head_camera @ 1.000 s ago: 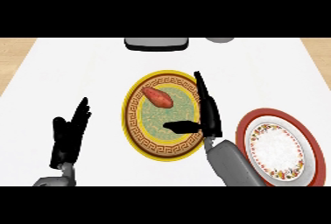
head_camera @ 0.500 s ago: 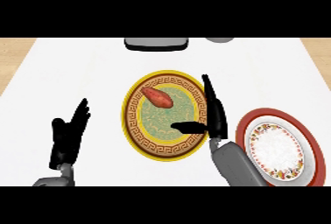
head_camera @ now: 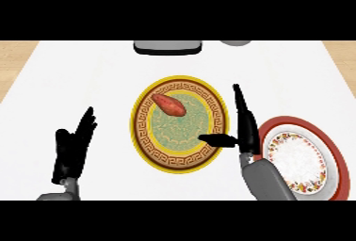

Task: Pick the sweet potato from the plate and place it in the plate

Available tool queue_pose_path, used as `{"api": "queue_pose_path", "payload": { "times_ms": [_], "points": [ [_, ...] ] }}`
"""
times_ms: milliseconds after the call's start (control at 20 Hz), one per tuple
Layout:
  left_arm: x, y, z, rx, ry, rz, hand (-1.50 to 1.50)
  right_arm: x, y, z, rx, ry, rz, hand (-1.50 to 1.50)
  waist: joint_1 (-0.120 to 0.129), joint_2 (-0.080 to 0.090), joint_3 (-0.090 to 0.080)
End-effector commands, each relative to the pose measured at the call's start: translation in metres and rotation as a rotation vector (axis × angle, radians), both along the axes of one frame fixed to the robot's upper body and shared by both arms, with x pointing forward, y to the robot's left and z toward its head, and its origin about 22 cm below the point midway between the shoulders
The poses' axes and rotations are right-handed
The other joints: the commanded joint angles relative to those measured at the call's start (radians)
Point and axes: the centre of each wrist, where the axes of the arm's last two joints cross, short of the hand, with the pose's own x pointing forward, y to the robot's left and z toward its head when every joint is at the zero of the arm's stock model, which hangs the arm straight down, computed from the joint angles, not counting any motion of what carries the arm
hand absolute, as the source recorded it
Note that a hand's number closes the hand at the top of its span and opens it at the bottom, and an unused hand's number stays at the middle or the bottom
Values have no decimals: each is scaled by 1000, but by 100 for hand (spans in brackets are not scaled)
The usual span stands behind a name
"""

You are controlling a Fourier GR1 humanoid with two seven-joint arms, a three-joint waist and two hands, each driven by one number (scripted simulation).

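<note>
The reddish-brown oblong sweet potato (head_camera: 169,104) lies on the yellow-rimmed green round plate (head_camera: 141,139). The black right hand (head_camera: 245,134) is beside its rim, fingers straight and thumb spread; the black left hand (head_camera: 69,153) rests open.

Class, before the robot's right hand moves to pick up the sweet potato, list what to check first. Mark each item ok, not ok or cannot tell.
1. Reddish-brown sweet potato lies on the gold-rimmed green plate: ok.
2. Right hand is open and holds nothing: ok.
3. Right hand touches the sweet potato: not ok; it is at that plate's right rim, apart from the potato.
4. Red-rimmed white plate is in view to the right: ok, though the forearm covers its lower left edge.
5. Left hand rests open, apart from both plates: ok.
</note>
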Motion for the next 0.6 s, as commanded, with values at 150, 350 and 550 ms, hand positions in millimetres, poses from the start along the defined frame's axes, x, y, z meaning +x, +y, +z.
{"api": "queue_pose_path", "payload": {
  "times_ms": [150, 350, 550],
  "points": [
    [-14, -4, -11, -8, -9, 14, 0, -10, -49, 1, 3, -39, -65, -150, -1, 0, 0],
    [9, 3, -10, -8, -7, 1, 0, -14, -50, 3, 4, -39, -68, -150, -1, 0, 0],
    [10, -7, -15, -24, -4, 8, 0, -30, -71, -23, -30, -31, -149, -150, -4, 1, 0]
  ]
}}
